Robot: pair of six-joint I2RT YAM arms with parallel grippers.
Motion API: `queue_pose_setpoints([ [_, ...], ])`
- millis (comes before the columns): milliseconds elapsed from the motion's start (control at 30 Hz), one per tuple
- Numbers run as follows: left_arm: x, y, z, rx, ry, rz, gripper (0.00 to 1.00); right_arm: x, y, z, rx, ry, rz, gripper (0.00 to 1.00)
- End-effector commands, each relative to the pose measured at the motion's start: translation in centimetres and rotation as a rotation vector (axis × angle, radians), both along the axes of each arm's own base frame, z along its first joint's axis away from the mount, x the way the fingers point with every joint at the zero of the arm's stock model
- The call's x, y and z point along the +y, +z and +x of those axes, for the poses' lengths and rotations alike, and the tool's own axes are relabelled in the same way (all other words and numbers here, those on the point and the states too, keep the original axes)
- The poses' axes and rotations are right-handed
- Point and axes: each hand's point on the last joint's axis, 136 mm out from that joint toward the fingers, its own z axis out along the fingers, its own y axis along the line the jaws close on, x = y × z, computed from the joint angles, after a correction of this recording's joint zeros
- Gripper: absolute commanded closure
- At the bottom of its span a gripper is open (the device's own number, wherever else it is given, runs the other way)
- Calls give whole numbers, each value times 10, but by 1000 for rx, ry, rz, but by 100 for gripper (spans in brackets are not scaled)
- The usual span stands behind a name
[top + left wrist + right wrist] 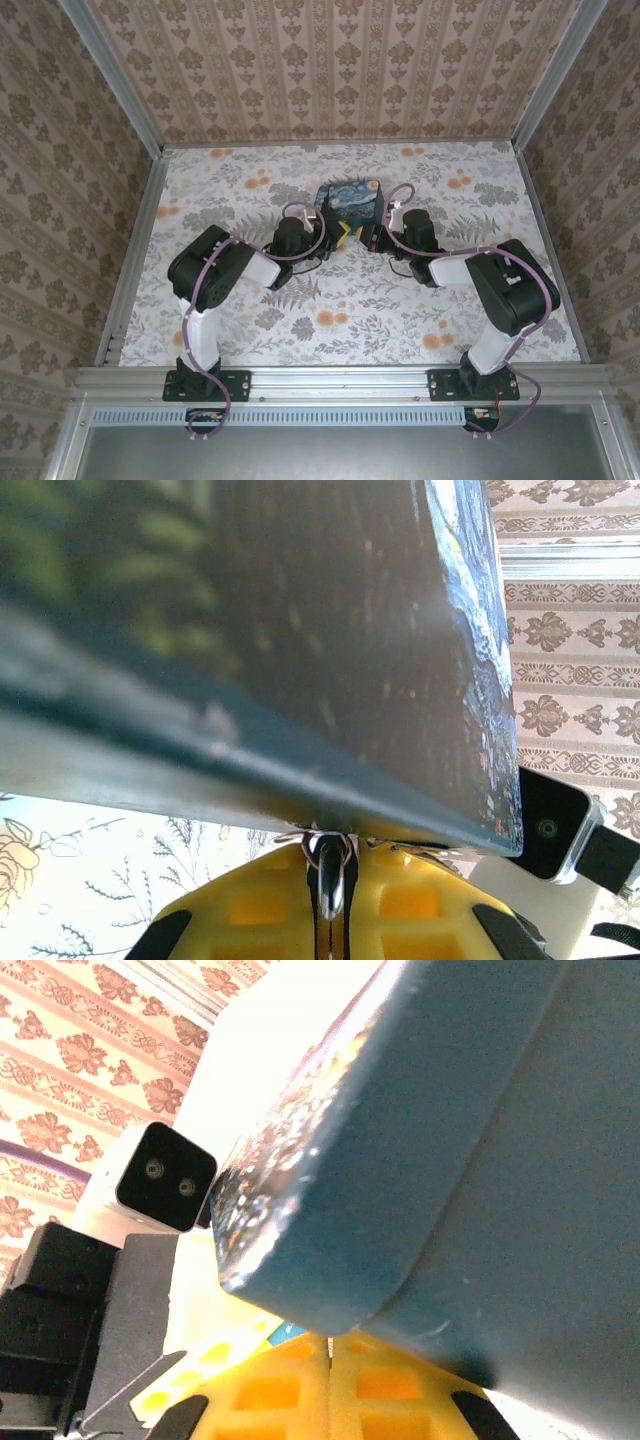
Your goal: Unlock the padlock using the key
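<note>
I see L hand (331,865) pinched narrow on padlock (329,885), touching lower edge of box (350,660). R hand (330,1355) fingers pressed together; can't tell if it's holding anything.

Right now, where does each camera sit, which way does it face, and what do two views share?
Top external: above, behind the arms, facing down at the table; both arms show.
Left wrist: looks along left gripper, shut on padlock, at box.
Right wrist: looks along right gripper at box.
Wrist views share the box.
</note>
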Motion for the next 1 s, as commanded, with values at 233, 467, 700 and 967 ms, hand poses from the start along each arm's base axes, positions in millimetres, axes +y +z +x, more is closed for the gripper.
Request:
queue_pose_setpoints([
  [233,-38,47,-47,-67,-235,-84,100,42,52,-11,-49,86,256,100],
  [467,-37,57,-38,-60,-175,-171,100,35,32,-14,51,3,363,100],
  [700,-38,69,-40,-67,-179,-205,100,23,22,-8,62,-45,385,100],
  [967,-38,69,-47,-63,-212,-198,100,11,40,6,36,-42,424,100],
])
